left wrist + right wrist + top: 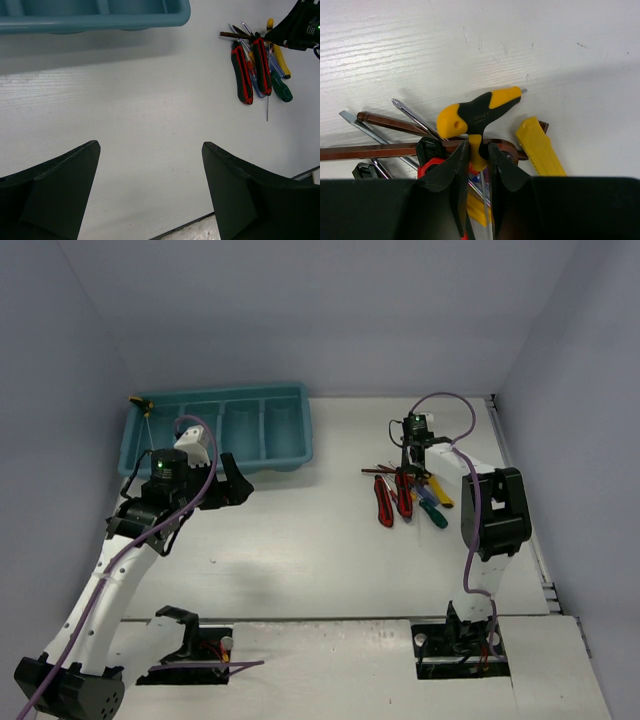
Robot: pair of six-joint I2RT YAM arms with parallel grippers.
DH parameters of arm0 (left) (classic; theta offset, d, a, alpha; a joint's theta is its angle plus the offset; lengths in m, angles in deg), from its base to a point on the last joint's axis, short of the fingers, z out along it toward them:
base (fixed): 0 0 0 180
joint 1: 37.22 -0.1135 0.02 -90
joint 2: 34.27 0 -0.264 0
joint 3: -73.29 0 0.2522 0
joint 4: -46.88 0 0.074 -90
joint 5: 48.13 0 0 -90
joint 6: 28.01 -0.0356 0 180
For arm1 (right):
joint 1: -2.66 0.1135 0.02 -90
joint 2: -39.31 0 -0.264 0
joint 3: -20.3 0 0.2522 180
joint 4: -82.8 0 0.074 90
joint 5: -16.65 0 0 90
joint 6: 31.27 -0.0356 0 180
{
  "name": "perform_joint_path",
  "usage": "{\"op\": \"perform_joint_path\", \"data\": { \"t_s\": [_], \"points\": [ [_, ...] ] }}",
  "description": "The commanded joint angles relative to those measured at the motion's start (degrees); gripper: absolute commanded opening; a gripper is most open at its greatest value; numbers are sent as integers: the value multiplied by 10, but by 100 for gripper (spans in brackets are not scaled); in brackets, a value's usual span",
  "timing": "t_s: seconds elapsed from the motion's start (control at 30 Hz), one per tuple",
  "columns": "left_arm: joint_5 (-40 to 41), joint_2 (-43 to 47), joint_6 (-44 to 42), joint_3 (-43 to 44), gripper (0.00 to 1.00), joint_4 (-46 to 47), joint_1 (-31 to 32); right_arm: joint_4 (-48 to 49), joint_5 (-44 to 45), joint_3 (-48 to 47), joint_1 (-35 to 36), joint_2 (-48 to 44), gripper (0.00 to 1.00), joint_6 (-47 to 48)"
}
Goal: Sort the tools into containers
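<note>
The teal tray [215, 430] stands at the back left; its near wall shows in the left wrist view [100, 20]. A yellow-and-black T-handle tool [141, 402] leans in its leftmost compartment. The other tools lie piled at the right: two red-and-black handles [383, 502] [241, 75], a green-handled screwdriver [433, 512] [281, 90], a yellow handle [540, 147] and brown hex keys [385, 150]. My right gripper [415, 452] [477, 155] is over the pile's far end, shut on the neck of a yellow-and-black T-handle tool [479, 117]. My left gripper [235, 485] [150, 150] is open and empty, near the tray's front.
Grey walls close in the table at the left, back and right. The right arm's elbow [495, 510] hangs beside the pile's right side. A purple cable [465, 440] loops over the right arm.
</note>
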Motion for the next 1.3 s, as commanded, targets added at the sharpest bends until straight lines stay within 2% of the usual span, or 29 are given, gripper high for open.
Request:
{"op": "perform_joint_path", "data": {
  "t_s": [0.0, 0.03, 0.2, 0.4, 0.67, 0.8, 0.9, 1.0, 1.17, 1.27],
  "points": [
    [-6, -2, -6, 32, 81, 18, 6, 6, 17, -14, -2, -5, 5, 11],
    [-6, -2, -6, 34, 81, 18, 7, 6, 17, -14, -2, -8, 0, 13],
    [-7, -13, 5, 63, 81, 20, 12, 7, 10, -20, 11, -56, 0, 34],
    [-9, -51, 35, 131, 81, 35, 43, 7, -22, -38, 43, -178, 0, 64],
    [1, -125, 120, 213, 81, 140, 128, 8, -101, -34, 123, -308, 0, 90],
    [8, -182, 154, 273, 81, 162, 169, 11, -139, -24, 165, -358, 0, 105],
    [57, -208, 148, 308, 81, 177, 214, 16, -152, -17, 193, -383, 0, 103],
    [109, -223, 146, 306, 81, 211, 256, 18, -150, -16, 219, -398, 0, 93],
    [158, -257, 141, 316, 81, 230, 301, 19, -140, -14, 251, -400, 0, 88],
    [216, -265, 138, 324, 81, 235, 314, 21, -130, -13, 268, -398, 0, 89]
  ]
}}
